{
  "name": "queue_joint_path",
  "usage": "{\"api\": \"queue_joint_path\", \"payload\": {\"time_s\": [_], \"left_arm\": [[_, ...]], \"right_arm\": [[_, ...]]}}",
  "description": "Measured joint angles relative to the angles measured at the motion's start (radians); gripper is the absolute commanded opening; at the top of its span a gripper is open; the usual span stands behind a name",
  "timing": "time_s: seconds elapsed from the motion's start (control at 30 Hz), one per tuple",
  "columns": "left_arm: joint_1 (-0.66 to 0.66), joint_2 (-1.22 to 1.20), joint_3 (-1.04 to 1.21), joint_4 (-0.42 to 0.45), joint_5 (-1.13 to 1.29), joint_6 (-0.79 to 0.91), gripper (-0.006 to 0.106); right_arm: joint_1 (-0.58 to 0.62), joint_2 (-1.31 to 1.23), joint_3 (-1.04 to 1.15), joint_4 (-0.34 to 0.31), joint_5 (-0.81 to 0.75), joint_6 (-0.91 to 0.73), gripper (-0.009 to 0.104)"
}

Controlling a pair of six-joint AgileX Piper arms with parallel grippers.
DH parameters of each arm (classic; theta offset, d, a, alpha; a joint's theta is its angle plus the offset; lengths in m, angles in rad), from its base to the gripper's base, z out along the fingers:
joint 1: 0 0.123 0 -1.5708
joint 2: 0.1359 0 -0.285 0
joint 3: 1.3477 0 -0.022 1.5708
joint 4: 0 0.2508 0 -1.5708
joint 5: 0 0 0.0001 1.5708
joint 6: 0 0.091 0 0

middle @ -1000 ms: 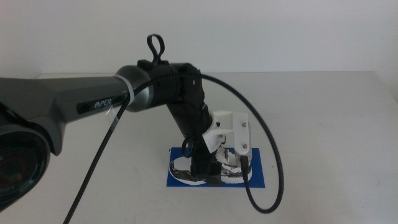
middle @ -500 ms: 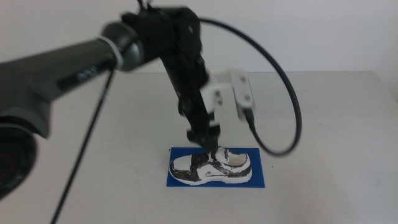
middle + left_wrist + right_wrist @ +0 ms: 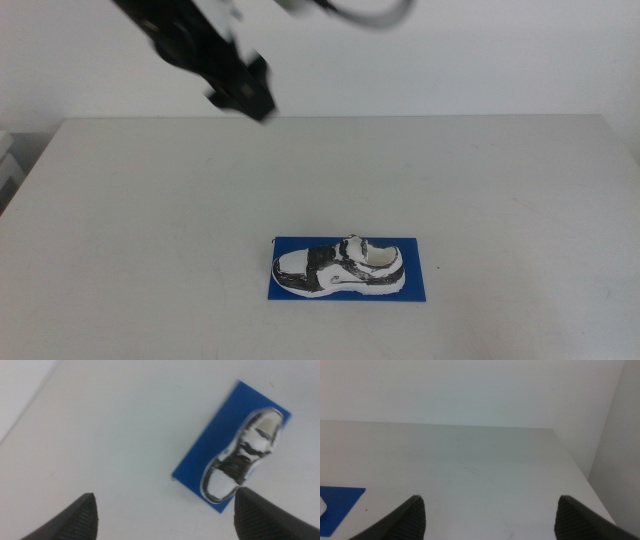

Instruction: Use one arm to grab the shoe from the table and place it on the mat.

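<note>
Resting upright on the mat (image 3: 415,285), the shoe (image 3: 338,270) lies free; left fingers (image 3: 165,515) spread wide, empty.

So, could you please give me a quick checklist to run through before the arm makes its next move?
1. Sneaker on the blue mat: ok, it sits upright within the mat's edges.
2. Sneaker released: ok, nothing touches it in the middle view.
3. Left claw clear of the sneaker: ok, it is high over the far part of the table, blurred.
4. Left claw empty: ok, the left wrist view shows its jaws wide apart with nothing between them.
5. Right claw out of the way: ok, open and empty, with only a mat corner in its view.
</note>
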Motion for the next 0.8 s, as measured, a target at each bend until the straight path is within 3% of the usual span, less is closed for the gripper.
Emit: {"api": "queue_joint_path", "payload": {"time_s": [0.17, 0.5, 0.6, 0.8], "left_arm": [[0.097, -0.138, 0.000, 0.017, 0.004, -0.127, 0.094], [0.194, -0.385, 0.070, 0.075, -0.032, -0.196, 0.094], [0.194, -0.506, 0.229, 0.099, -0.252, -0.232, 0.094], [0.194, -0.813, 0.734, 0.157, -0.929, -0.261, 0.094]], "right_arm": [[0.000, 0.000, 0.000, 0.000, 0.000, 0.000, 0.066], [0.000, 0.000, 0.000, 0.000, 0.000, 0.000, 0.066], [0.000, 0.000, 0.000, 0.000, 0.000, 0.000, 0.066], [0.000, 0.000, 0.000, 0.000, 0.000, 0.000, 0.066]]}}
